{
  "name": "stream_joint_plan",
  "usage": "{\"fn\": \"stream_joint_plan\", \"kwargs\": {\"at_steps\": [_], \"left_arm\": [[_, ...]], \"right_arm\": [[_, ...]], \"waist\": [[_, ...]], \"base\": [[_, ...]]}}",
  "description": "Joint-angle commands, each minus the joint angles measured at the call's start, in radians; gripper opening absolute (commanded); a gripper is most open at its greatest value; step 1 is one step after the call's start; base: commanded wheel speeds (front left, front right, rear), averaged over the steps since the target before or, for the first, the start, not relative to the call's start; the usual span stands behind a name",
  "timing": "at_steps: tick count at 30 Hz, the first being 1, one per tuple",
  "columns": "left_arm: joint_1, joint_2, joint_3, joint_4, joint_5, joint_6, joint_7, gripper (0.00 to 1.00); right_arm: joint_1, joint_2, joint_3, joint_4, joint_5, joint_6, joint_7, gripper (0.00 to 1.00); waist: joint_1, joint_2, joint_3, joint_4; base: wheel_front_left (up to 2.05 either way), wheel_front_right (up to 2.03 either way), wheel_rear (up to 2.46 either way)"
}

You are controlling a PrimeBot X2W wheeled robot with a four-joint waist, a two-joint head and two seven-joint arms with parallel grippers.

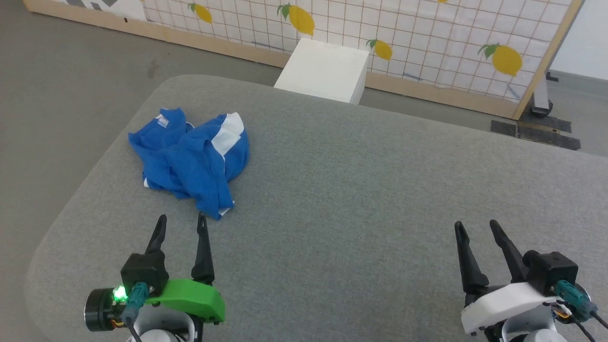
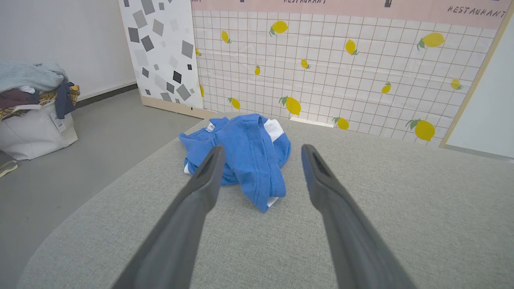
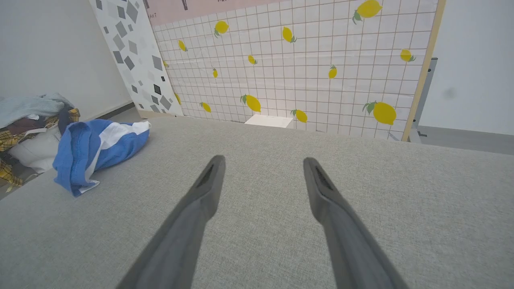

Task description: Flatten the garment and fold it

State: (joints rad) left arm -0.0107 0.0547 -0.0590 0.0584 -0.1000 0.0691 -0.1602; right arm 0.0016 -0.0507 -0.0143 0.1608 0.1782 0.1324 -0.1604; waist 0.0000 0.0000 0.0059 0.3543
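The garment (image 1: 192,159) is a crumpled heap of bright blue fabric with white stripes, lying at the left of the grey padded table (image 1: 361,190). My left gripper (image 1: 182,220) stands open just in front of the heap's near corner, nothing between its fingers. In the left wrist view the garment (image 2: 245,154) lies straight ahead, beyond the open left gripper (image 2: 261,149). My right gripper (image 1: 476,225) is open over bare table at the lower right, far from the cloth. The right wrist view has the garment (image 3: 94,150) at its left, away from the right gripper (image 3: 263,159).
A white box (image 1: 325,69) stands on the floor behind the table, against a lemon-patterned tiled screen (image 1: 418,38). A white bag piled with clothes (image 2: 34,108) sits on the floor to the left. The table's rounded left edge (image 1: 57,228) is close to the garment.
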Motion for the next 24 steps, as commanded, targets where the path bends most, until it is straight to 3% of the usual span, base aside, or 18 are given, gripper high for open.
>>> {"fn": "stream_joint_plan", "kwargs": {"at_steps": [1, 24], "left_arm": [[0.013, -0.003, -0.004, 0.005, -0.012, 0.010, -0.012, 1.00], [0.015, -0.004, -0.017, 0.025, -0.028, 0.025, -0.061, 1.00]], "right_arm": [[0.014, 0.000, -0.003, 0.008, 0.004, -0.001, -0.013, 1.00], [0.024, 0.000, -0.005, 0.048, 0.013, -0.001, -0.061, 1.00]], "waist": [[0.0000, 0.0000, 0.000, 0.007], [0.0000, 0.0000, -0.010, 0.089]], "base": [[0.00, 0.00, 0.00], [0.00, 0.00, 0.00]]}}
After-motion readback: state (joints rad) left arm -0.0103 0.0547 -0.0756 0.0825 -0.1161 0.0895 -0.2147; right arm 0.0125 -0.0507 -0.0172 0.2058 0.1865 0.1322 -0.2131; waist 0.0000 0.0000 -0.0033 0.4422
